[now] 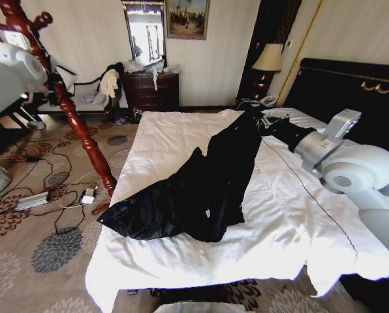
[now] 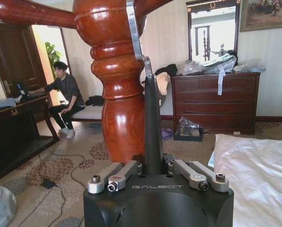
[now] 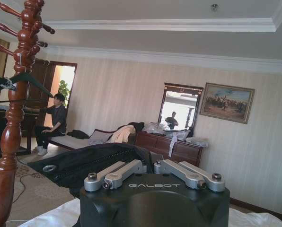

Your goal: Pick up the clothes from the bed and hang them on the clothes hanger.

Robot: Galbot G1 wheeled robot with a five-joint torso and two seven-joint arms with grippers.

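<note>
**Operator:** Report the right gripper.

**Technician:** The right gripper (image 1: pixel 258 121) is over the head end of the bed (image 1: pixel 292 215), clenched on the upper end of the clothes (image 1: pixel 201 186). In the right wrist view the dark fabric (image 3: pixel 91 158) is drawn taut across the front of the gripper (image 3: pixel 153 163). From the grasp point the garment runs diagonally down the white duvet; its lower bulk lies bunched near the foot corner on the robot's left.

**Operator:** And the left gripper?

**Technician:** The left gripper (image 2: pixel 148 71) is raised just in front of the clothes hanger (image 2: pixel 116 90). Its fingers (image 2: pixel 134 28) stand close together with a thin dark object visible between them; judged closed and holding it.

**Operator:** Where is the hanger relative to the bed?

**Technician:** The clothes hanger (image 1: pixel 77 120) stands on the carpet beside the bed, on the robot's left. Its pegs (image 3: pixel 30 21) sit near the top of the pole.

**Operator:** Procedure for the lift?

**Technician:** Judgement: most of the garment rests on the bed, so raise the grasp high enough for the hem to clear the duvet before swinging left. Keep the hold firm; soft fabric can slip. Avoid dragging the duvet.
</note>
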